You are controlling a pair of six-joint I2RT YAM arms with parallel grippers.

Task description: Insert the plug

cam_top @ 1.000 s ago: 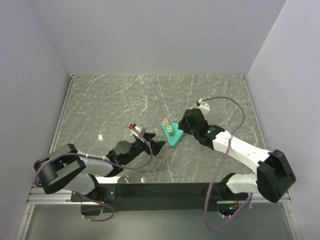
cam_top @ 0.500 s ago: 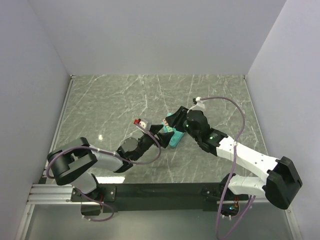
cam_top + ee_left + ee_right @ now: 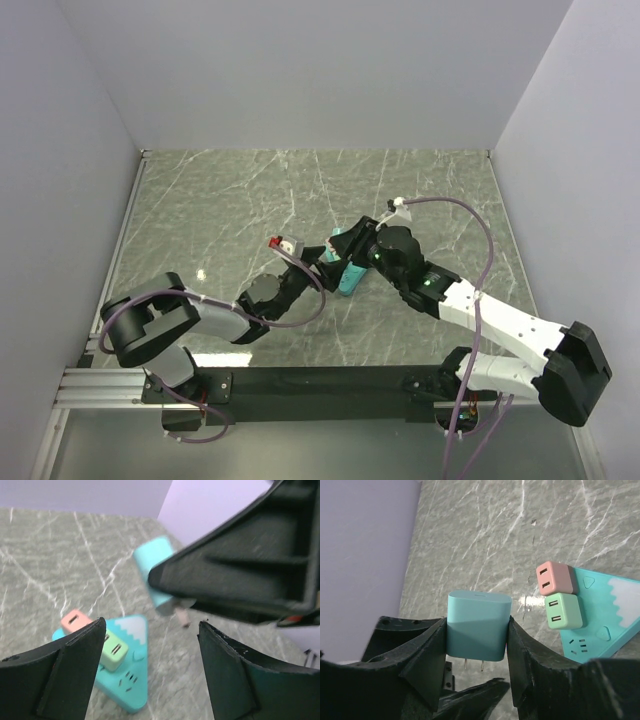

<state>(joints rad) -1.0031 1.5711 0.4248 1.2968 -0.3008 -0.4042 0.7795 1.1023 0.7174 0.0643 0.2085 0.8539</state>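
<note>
Two prongs stick out from the underside of the teal plug [image 3: 479,615], which sits clamped between the fingers of the right tool [image 3: 477,640], squeezed on its two flat sides. The plug hangs in the air, clear of the counter [image 3: 230,200] and apart from the strip [image 3: 607,615], a teal triangular block lying flat nearby. A pink adapter [image 3: 555,577] and a green adapter [image 3: 563,611] sit side by side, touching, on the strip near one corner; open sockets show on the bare part beside them. From above, the plug looks to be over the strip's adapter end, though the arms crowd that view. The left tool [image 3: 152,630] faces the strip from the other side, fingers spread wide and gripping nothing, with the strip and the plug both showing between them.
</note>
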